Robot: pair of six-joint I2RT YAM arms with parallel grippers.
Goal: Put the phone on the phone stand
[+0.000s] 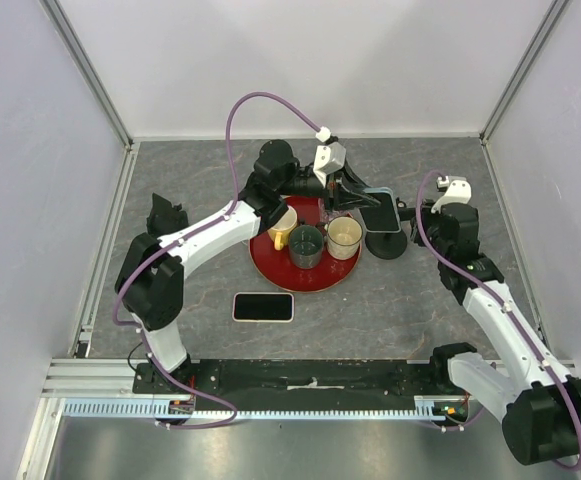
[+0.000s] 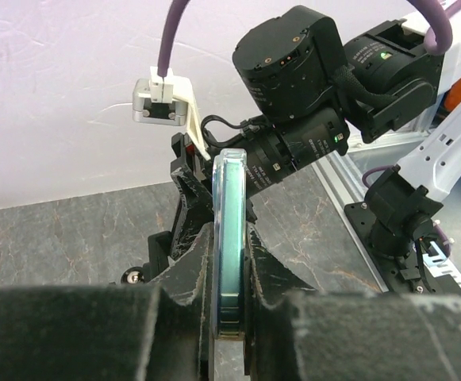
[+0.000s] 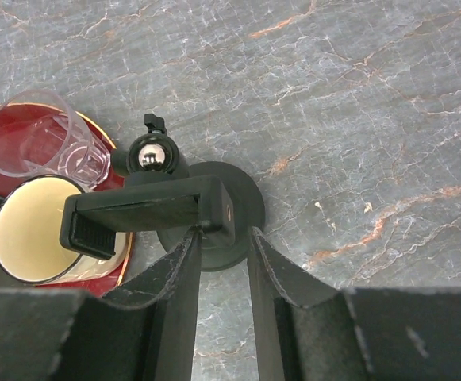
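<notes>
A phone [image 1: 380,215], dark with a pale blue rim, is held over the black phone stand [image 1: 386,243] right of the red tray. My left gripper [image 1: 348,200] is shut on it. In the left wrist view the phone [image 2: 230,230] stands edge-on between the fingers [image 2: 184,262], with parts of the stand behind it. My right gripper [image 1: 417,214] is at the stand's right side. In the right wrist view its fingers [image 3: 184,270] stand narrowly apart, straddling the end of the stand's cradle [image 3: 147,208] above the round base [image 3: 242,198]. The phone is hidden there. A second dark phone [image 1: 263,307] lies flat in front of the tray.
A red tray [image 1: 270,262] holds a yellow mug [image 1: 283,228], a dark cup [image 1: 306,246], a cream cup [image 1: 344,238] and a clear glass [image 3: 44,139]. The enclosure walls stand left, right and behind.
</notes>
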